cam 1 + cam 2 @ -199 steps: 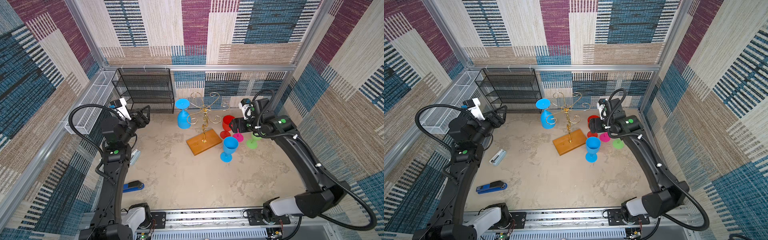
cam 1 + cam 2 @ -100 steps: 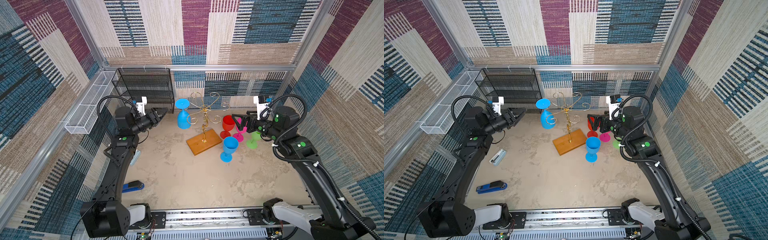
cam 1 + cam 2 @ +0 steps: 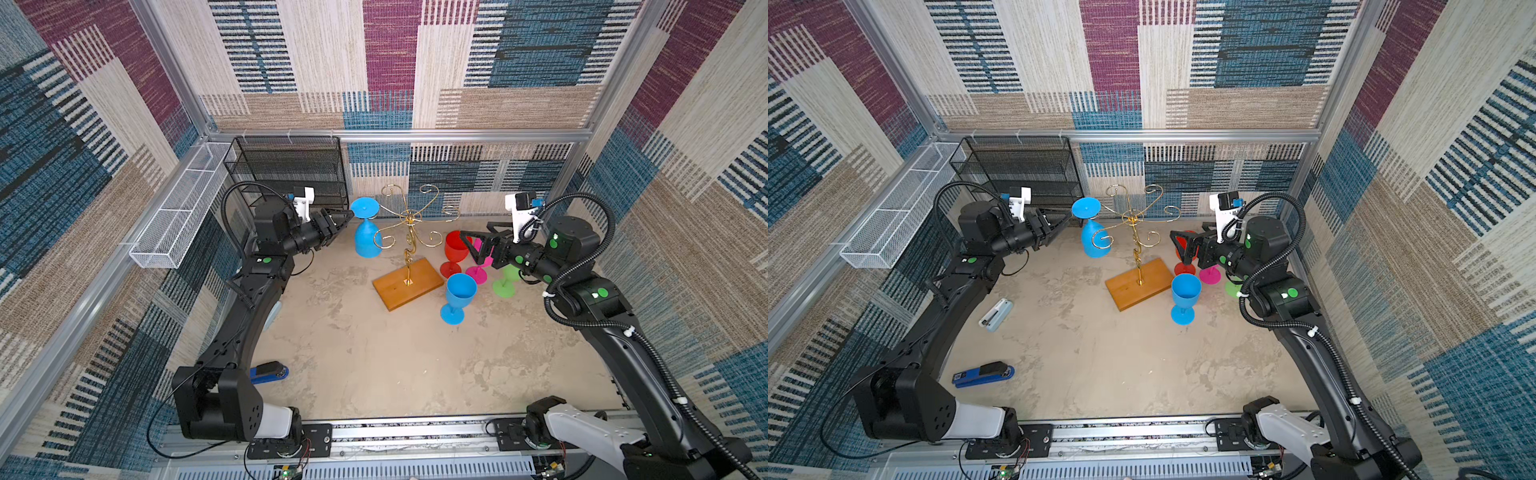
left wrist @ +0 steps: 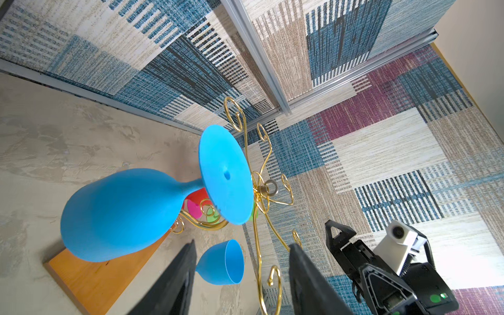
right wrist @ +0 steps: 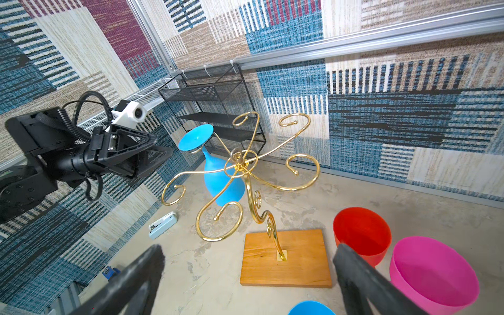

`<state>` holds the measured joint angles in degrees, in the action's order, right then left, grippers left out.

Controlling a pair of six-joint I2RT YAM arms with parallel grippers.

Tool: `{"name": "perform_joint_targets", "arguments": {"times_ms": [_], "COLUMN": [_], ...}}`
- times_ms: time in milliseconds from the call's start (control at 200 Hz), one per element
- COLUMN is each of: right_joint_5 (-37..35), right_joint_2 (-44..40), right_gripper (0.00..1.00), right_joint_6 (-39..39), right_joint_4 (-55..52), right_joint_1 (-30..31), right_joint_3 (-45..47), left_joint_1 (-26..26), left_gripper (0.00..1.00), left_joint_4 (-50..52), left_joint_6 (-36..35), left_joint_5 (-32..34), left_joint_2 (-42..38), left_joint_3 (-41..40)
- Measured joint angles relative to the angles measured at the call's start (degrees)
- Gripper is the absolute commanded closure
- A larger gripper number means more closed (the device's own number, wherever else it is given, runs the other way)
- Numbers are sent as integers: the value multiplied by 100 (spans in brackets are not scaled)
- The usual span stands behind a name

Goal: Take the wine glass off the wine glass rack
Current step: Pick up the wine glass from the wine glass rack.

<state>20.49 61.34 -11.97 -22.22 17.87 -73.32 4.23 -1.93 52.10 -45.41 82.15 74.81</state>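
**Left gripper lines up on the hanging blue glass**

In both top views the wine glass rack (image 3: 409,282) stands mid-table on its wooden base. The wine glass (image 3: 365,243), blue, hangs bowl-down at about ten o'clock from the stem; its foot is caught over a scroll arm, which is what keeps it inverted and off the table. The left gripper (image 3: 344,222) sits just beside that foot at nine o'clock; the right gripper (image 3: 475,229) hovers at three o'clock over the red glass (image 3: 453,249) and pink glass (image 3: 477,274), probably parked clear of the rack.

Left wrist: the foot's disc faces the camera; the fingers (image 4: 174,278) stand moderately apart, short of it, gripping nothing. This looks like an approach, not yet a grasp; the foot will likely need sliding outward along the wire, not pulling down.

Right wrist: the glass hangs behind the scrolls; the fingers (image 5: 131,283) are spread wide and empty.
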Motion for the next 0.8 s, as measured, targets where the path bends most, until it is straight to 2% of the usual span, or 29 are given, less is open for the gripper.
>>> {"name": "perform_joint_targets", "arguments": {"times_ms": [476,606,801], "right_joint_5": [96,144,201], "right_joint_2": [-39,-44,-46], "right_gripper": [1,1,1], "right_joint_6": [-20,-20,-20], "right_joint_4": [55,81,175], "right_joint_1": [0,0,0], "right_joint_3": [170,210,243], "left_joint_1": [181,229,245], "left_gripper": [48,54,69], "left_joint_4": [-129,-208,-332], "left_joint_6": [122,173,238], "left_joint_5": [199,201,201], "left_joint_2": [525,601,691], "left_joint_3": [256,286,330]}}
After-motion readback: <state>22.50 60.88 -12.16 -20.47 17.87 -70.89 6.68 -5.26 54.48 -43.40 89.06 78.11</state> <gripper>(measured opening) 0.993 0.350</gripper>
